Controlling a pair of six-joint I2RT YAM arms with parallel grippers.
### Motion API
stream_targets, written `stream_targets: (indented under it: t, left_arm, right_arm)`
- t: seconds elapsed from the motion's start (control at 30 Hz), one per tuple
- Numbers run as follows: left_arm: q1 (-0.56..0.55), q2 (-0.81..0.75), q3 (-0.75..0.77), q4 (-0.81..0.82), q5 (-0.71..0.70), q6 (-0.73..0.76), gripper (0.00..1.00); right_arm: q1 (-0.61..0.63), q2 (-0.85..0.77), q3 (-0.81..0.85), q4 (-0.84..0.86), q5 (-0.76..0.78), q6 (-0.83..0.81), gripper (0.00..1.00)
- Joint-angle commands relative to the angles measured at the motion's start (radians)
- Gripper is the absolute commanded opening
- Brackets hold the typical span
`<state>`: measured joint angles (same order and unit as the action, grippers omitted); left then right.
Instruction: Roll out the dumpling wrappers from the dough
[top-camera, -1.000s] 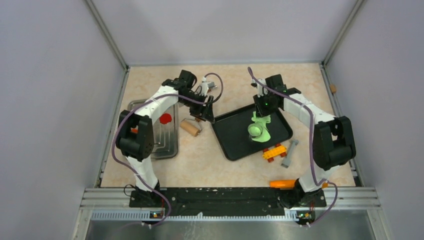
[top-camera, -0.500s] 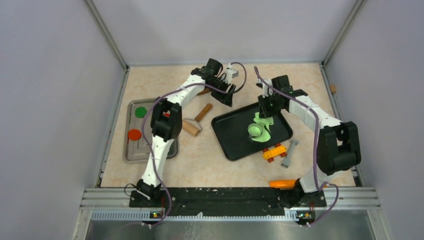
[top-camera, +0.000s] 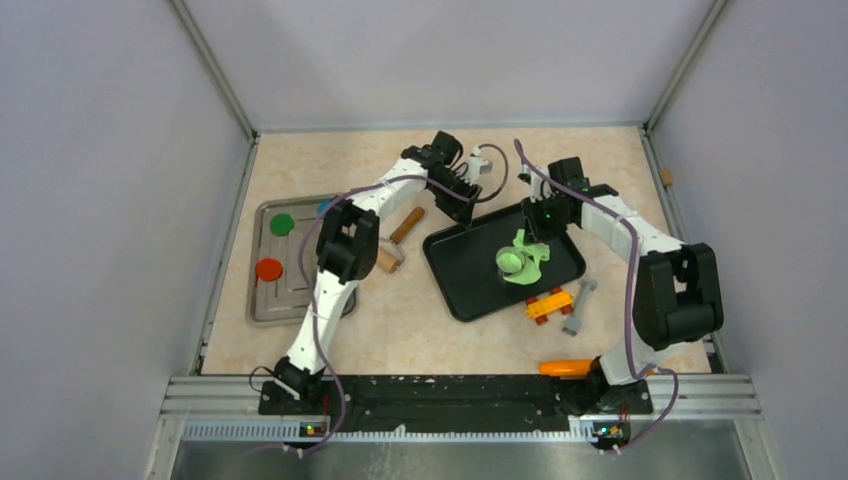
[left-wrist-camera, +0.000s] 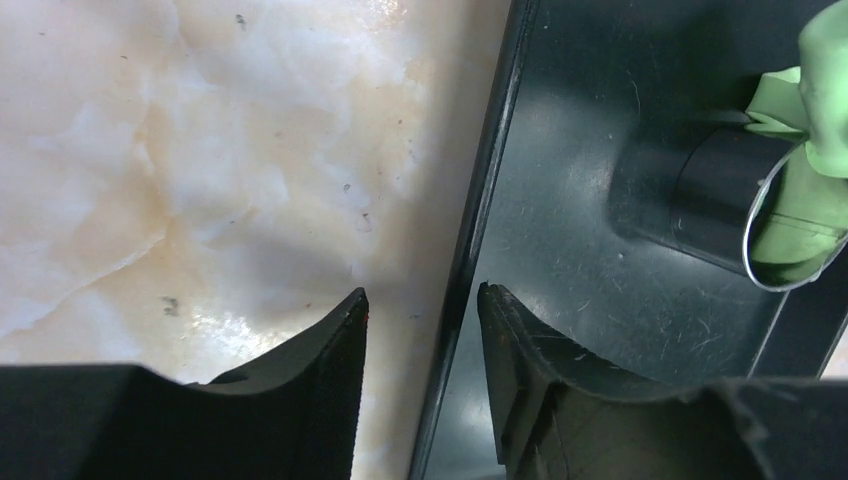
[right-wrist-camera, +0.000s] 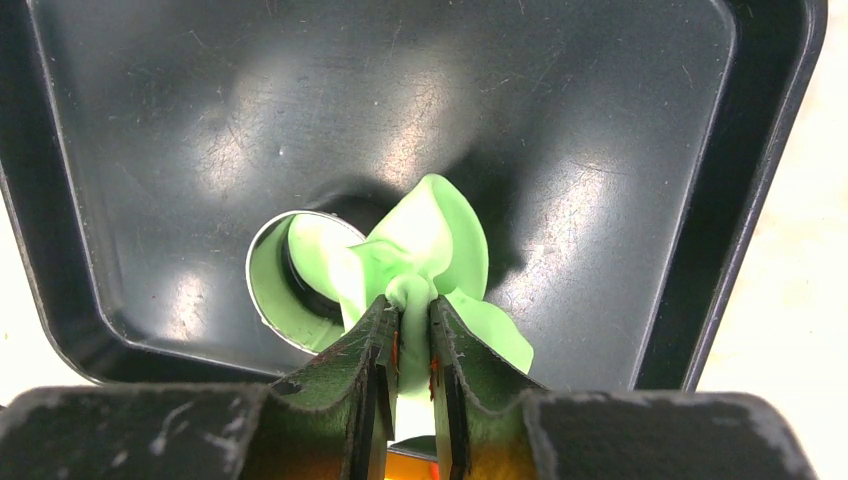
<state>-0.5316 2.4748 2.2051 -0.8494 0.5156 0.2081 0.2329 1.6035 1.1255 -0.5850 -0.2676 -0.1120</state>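
A ragged sheet of lime-green dough (right-wrist-camera: 436, 232) hangs from my right gripper (right-wrist-camera: 410, 305), which is shut on a pinched fold of it above the black tray (right-wrist-camera: 300, 100). The dough's lower part drapes into the metal ring cutter (right-wrist-camera: 272, 292). In the top view the right gripper (top-camera: 536, 226) is over the tray's far side, with the dough (top-camera: 530, 252) below it. My left gripper (left-wrist-camera: 422, 300) is open, its jaws on either side of the tray's rim (left-wrist-camera: 490, 170); in the top view it (top-camera: 464, 206) is at the tray's far-left edge. One green disc (top-camera: 282, 223) lies on the metal tray.
The metal tray (top-camera: 300, 300) at the left also holds a red disc (top-camera: 268, 269) and a partly hidden blue one (top-camera: 325, 205). A wooden rolling pin (top-camera: 395, 240) lies between the trays. Orange bricks (top-camera: 550, 303), a grey piece (top-camera: 580, 305) and an orange object (top-camera: 565, 367) lie near the black tray.
My left arm swung from the rolling pin and metal tray over to the black tray's far-left rim, uncovering the discs. My right gripper drew the dough a little to the right.
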Motion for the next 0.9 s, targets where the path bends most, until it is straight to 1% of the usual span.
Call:
stream_targets:
  t: [0.0, 0.07, 0.13, 0.17, 0.3, 0.47, 0.63, 0.73, 0.87]
  left_arm:
    - [-0.005, 0.007, 0.01, 0.0, -0.053, -0.007, 0.43]
    - [-0.004, -0.011, -0.018, -0.005, -0.09, -0.014, 0.33]
    - [0.003, -0.045, -0.064, -0.004, -0.149, -0.055, 0.23]
    - [0.01, -0.067, -0.094, -0.004, -0.188, -0.084, 0.15]
    - [0.056, -0.167, -0.257, 0.021, -0.209, -0.158, 0.0]
    - [0.102, -0.245, -0.391, 0.034, -0.202, -0.204, 0.0]
    - [0.116, -0.279, -0.445, 0.038, -0.196, -0.205, 0.0]
    - [0.116, -0.292, -0.45, 0.048, -0.191, -0.241, 0.0]
    - [0.114, -0.301, -0.446, 0.06, -0.177, -0.276, 0.0]
  right_arm:
    - [-0.005, -0.035, 0.016, 0.015, -0.013, 0.001, 0.18]
    - [-0.007, -0.031, 0.022, 0.012, -0.007, -0.001, 0.18]
    - [-0.008, -0.03, 0.025, 0.007, -0.003, -0.005, 0.18]
    - [-0.012, -0.029, 0.025, 0.003, 0.002, -0.006, 0.17]
    - [-0.037, -0.017, 0.006, 0.001, 0.008, -0.009, 0.17]
    - [-0.062, -0.011, -0.002, -0.002, 0.009, -0.006, 0.17]
    - [-0.076, -0.039, -0.007, -0.026, 0.007, -0.015, 0.16]
    - [-0.075, -0.08, -0.02, -0.049, -0.035, -0.021, 0.17]
    - [-0.048, -0.14, -0.039, -0.084, -0.158, -0.014, 0.18]
